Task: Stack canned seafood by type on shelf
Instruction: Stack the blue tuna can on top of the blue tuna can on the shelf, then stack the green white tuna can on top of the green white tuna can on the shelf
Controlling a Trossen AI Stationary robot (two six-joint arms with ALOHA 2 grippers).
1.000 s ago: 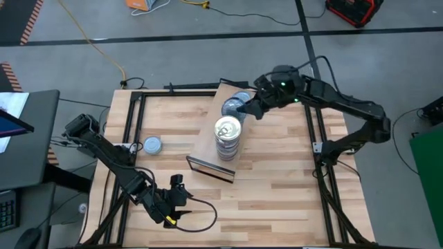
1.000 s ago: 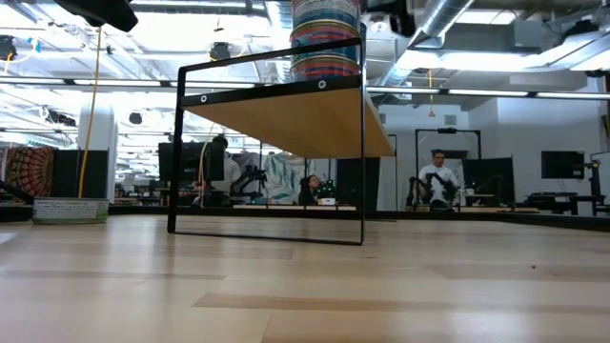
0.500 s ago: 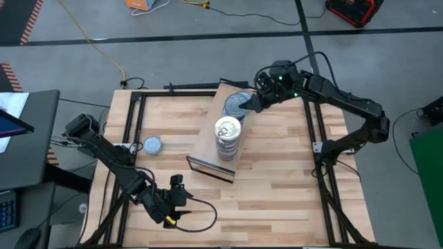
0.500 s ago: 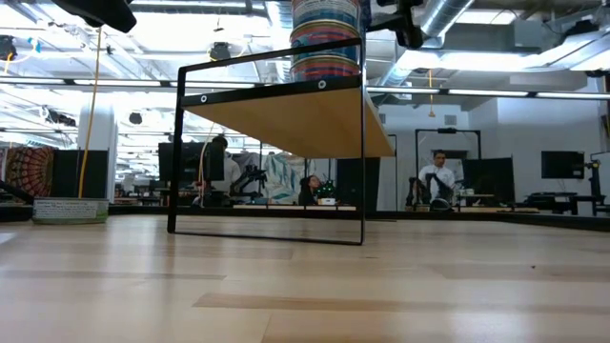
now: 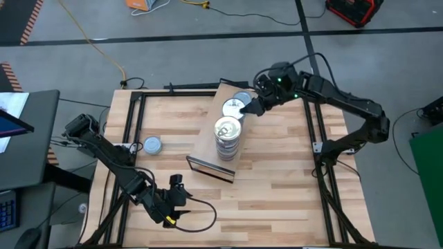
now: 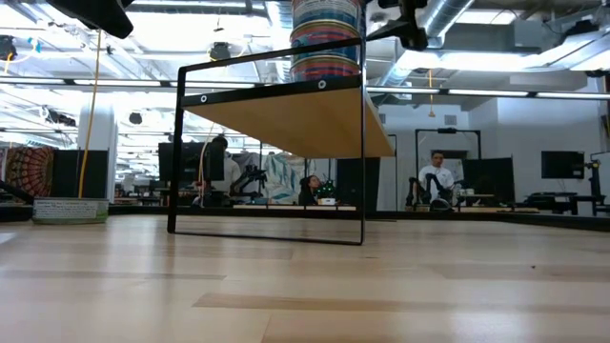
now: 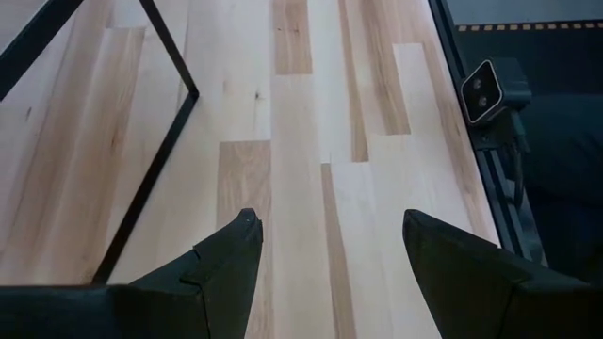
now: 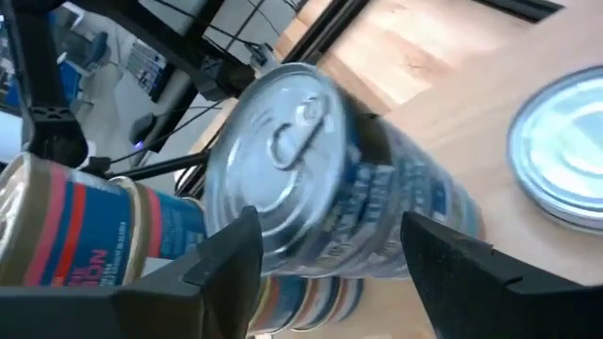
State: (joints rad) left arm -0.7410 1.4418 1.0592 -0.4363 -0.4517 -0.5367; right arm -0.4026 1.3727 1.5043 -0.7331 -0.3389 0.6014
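The shelf stands on the table; the low view shows its underside. Two stacks of canned seafood rest on it. The gold-lidded stack is nearer; the silver-topped blue stack is farther, with one flat can beside it. My right gripper is open just to the right of the blue stack. In its wrist view its fingers flank the stack's top can, which rests on the cans below. My left gripper waits open over the near left of the table.
One loose silver-topped can lies on the table's left side. A black metal frame runs around the tabletop. Bare wood lies to the right of the shelf. A small camera sits at the table's edge.
My right gripper has drawn back a little from the blue stack toward the table's right edge and tipped further down. The stack's top can, partly covered by the fingers before, now shows most of its silver lid and stays on the stack.
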